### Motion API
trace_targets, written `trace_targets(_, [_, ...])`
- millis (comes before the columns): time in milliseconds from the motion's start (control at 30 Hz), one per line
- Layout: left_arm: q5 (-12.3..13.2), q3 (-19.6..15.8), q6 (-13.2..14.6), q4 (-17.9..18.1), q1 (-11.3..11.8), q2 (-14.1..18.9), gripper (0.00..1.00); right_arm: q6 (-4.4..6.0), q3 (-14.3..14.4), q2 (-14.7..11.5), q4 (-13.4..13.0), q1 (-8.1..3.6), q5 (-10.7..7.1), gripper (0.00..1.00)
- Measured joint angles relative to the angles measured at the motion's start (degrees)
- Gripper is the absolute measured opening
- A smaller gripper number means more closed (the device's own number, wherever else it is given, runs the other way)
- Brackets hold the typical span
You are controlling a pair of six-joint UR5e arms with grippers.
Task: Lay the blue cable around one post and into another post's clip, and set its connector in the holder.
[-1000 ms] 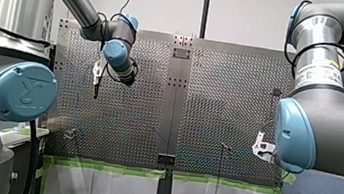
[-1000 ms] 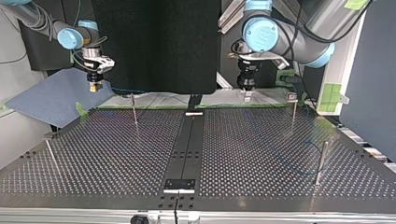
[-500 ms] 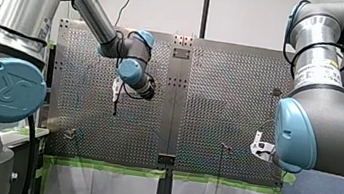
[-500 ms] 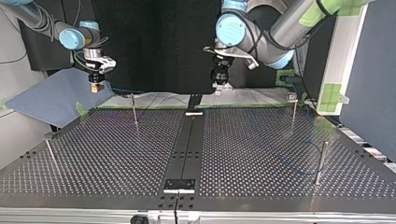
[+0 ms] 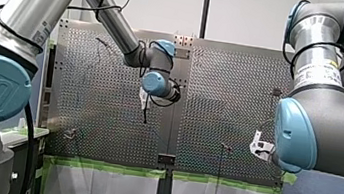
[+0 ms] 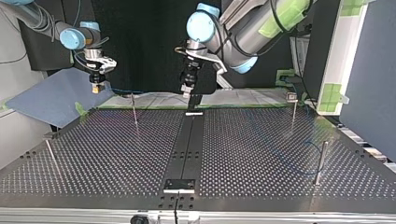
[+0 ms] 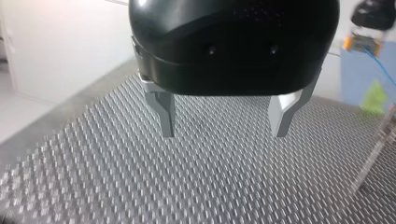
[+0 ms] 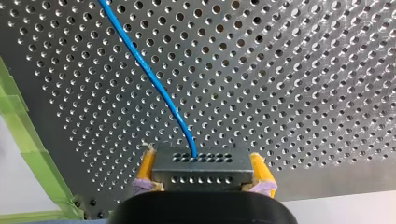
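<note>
A: Movement on the left! The left end effector (image 6: 187,89) has swept in from the top view's right and now hangs over the far end of the centre strip (image 6: 189,140) of the tabletop (image 6: 261,154).
B: And it's carrying nothing. In the left wrist view its metal fingers (image 7: 164,114) stand spread, with only perforations below.
A: The right end effector (image 6: 96,87) hasn't budged. It's clenched on the connector (image 8: 201,168), with the blue cable (image 8: 149,79) running out across the holes.
B: So the connector sits at the top view's left, held up off the tabletop, just left of a thin post (image 6: 134,111). No routing done yet, I'd say. The left looks to be coming over to help.
</note>
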Motion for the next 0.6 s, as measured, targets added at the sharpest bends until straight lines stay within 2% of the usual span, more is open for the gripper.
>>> trace_targets(367, [-1.6,6.0,-3.1,6.1,-6.0,-6.0,0.99,0.99,0.0,0.0,-0.6,0.03,-0.02,0.0])
trace_targets(600, [-2.0,9.3,-3.3,10.1,-9.2,-10.1,0.99,1.51,0.0,0.0,-0.9,0.13,-0.02,0.0])
